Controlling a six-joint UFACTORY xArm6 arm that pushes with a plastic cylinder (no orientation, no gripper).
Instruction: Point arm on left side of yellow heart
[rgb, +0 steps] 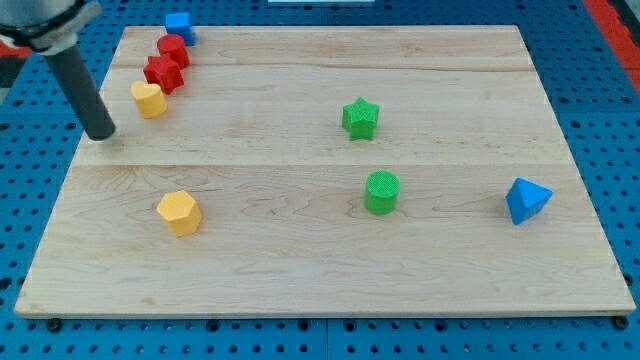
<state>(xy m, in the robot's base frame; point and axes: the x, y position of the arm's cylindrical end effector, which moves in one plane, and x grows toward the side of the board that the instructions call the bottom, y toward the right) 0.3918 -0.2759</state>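
Observation:
The yellow heart (148, 98) lies near the board's upper left edge. My tip (101, 133) rests on the board just left of and a little below the heart, with a small gap between them. The dark rod rises from the tip toward the view's top left. A red star (163, 73) touches the heart on its upper right side.
A red block (173, 49) and a blue cube (179, 26) continue the row above the red star. A yellow hexagon (179, 212) sits at lower left. A green star (360, 118), a green cylinder (381, 192) and a blue block (526, 200) lie to the right.

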